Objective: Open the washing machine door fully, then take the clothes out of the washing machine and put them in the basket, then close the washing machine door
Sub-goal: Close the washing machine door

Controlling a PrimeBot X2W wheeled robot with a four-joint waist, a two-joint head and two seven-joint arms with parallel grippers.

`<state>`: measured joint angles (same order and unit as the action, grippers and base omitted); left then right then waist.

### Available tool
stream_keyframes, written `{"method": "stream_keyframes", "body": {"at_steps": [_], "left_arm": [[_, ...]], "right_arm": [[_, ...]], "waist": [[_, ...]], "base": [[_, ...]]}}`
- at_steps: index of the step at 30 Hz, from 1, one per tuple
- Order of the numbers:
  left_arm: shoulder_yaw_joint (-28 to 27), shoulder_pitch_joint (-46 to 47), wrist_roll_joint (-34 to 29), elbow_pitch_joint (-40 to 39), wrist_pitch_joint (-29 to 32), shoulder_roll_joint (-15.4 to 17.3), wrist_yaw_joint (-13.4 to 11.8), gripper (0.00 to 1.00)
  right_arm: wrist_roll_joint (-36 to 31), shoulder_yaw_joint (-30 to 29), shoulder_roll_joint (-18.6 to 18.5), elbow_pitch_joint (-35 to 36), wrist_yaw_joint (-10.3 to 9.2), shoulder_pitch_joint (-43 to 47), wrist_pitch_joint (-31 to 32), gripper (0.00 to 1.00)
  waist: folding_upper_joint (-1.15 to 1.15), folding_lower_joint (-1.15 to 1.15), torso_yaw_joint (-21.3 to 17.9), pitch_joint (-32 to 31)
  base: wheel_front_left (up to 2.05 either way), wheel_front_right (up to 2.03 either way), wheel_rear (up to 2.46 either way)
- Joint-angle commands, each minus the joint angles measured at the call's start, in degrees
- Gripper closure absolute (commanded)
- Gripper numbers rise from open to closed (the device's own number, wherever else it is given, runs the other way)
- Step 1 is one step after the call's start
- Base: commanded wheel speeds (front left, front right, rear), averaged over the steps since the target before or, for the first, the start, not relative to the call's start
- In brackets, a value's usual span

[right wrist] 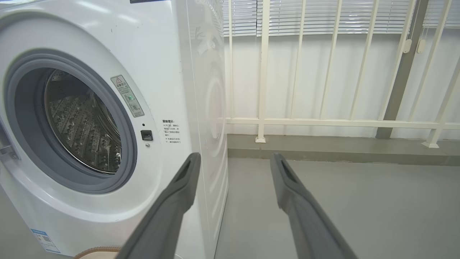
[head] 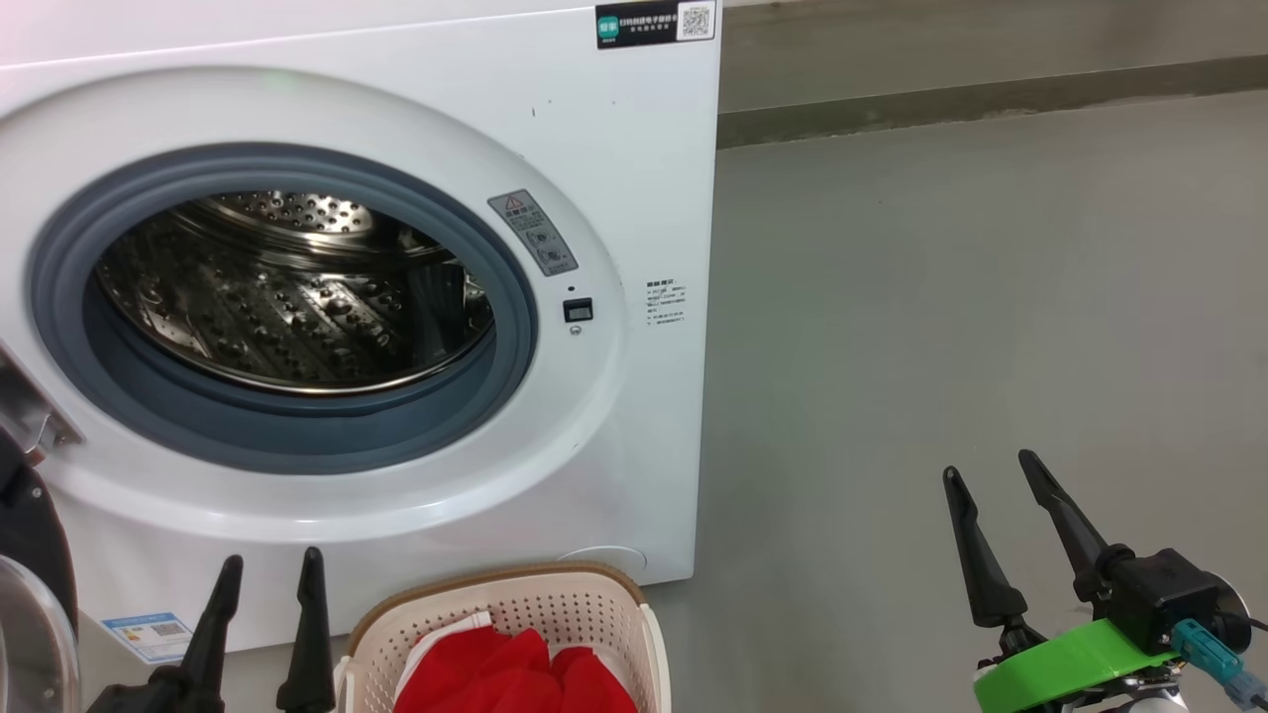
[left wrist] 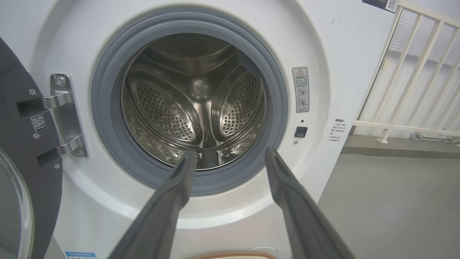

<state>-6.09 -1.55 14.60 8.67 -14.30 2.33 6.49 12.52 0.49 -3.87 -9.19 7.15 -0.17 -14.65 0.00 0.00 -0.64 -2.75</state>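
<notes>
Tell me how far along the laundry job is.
Done: the washing machine door stands open, the drum is empty, and the clothes lie in the basket. In hand: nothing; the left gripper and right gripper are open and empty. Left: closing the door.

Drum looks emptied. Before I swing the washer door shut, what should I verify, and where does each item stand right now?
1. Perforated steel drum of the white front-loading washing machine empty: ok.
2. Bright red clothes inside the cream perforated plastic basket: ok.
3. Grey rubber ring free of trapped cloth: ok.
4. Round black-framed door open on its left-side hinge, ready to push: ok.
5. Left gripper and right gripper open and empty: ok.
6. Basket clear of the door's swing path: cannot tell.
</notes>
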Motion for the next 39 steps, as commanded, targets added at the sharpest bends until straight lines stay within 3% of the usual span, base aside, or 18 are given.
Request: {"method": "stream_keyframes", "body": {"at_steps": [1, 18, 39], "left_arm": [[-1.6, 1.0, 0.0, -1.8, -0.7, 0.5, -0.5, 0.0], [-1.3, 0.9, -1.9, -3.9, -0.7, 0.5, -0.2, 0.0], [-1.3, 1.6, -0.6, -4.1, -0.7, 0.5, 0.4, 0.0]], "right_arm": [[-0.2, 0.9, -0.9, 1.4, 0.34, -1.1, -0.3, 0.0], [0.0, 0.8, -0.9, 1.4, 0.34, -1.3, -0.3, 0.0], [0.0, 0.5, -0.7, 1.2, 0.34, -1.5, -0.3, 0.0]], "waist": [[0.0, 0.0, 0.0, 0.0], [0.0, 0.0, 0.0, 0.7], [0.0, 0.0, 0.6, 1.0]], "base": [[0.0, 0.0, 0.0], [-0.18, 0.18, 0.01], [-1.51, 1.51, 0.0]]}}
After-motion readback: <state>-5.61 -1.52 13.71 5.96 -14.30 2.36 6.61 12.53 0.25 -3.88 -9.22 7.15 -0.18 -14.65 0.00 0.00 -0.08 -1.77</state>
